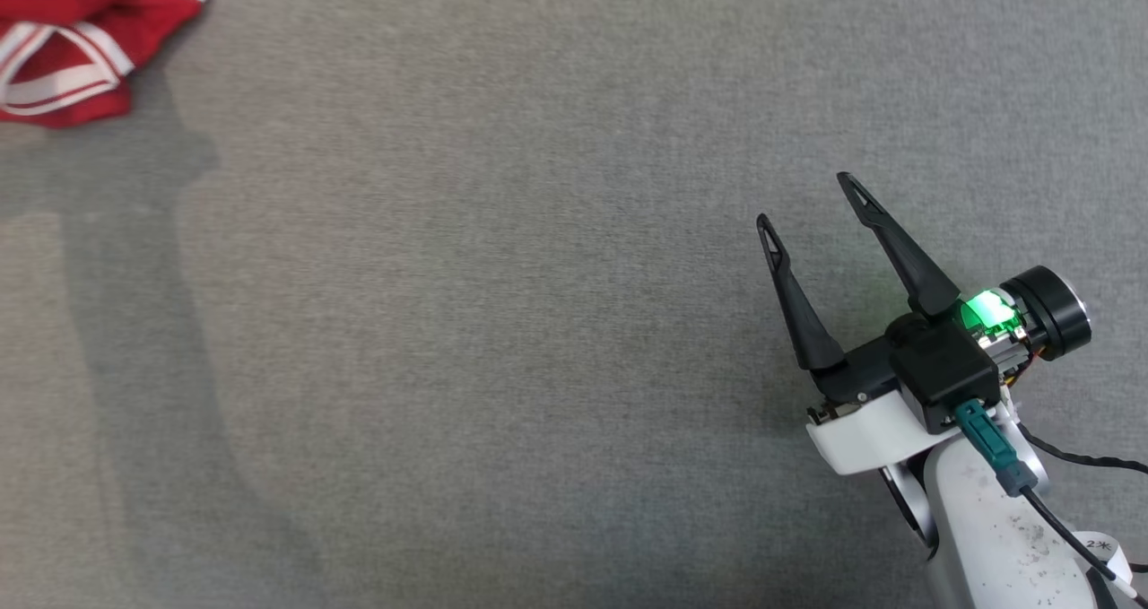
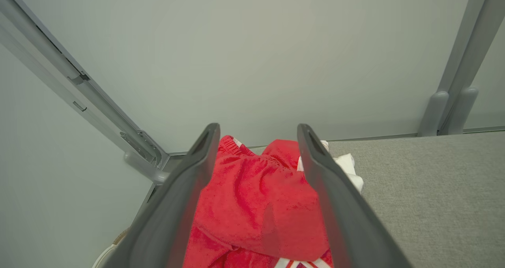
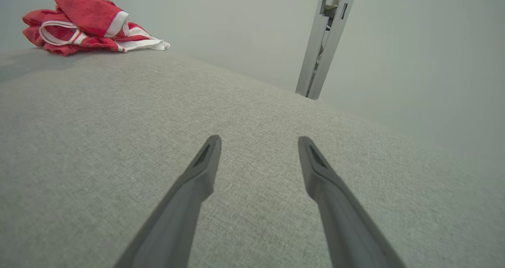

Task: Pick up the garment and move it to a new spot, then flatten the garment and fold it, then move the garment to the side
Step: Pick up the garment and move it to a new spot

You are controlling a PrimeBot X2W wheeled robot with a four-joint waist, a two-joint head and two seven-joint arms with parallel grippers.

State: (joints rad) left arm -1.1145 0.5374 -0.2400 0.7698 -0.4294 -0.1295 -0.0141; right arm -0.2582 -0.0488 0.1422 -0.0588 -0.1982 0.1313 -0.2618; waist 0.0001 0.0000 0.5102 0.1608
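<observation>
One crumpled red fabric garment with white trim [image 1: 63,44] lies at the far left corner of the grey woven tabletop [image 1: 502,322], beside pale walls and a grey metal post [image 3: 323,43]. Two grippers, both spread wide and empty: the left gripper [image 2: 258,130] frames the garment between its fingers — contact unclear — and the right gripper [image 1: 805,201] hovers well apart.

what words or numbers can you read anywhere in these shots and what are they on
"2" followed by a star-like mark too small to make out: on the white tag wrapped on the black cable, head view.
Red garment: only white stripes, no lettering visible.
No other text in the wrist views.
</observation>
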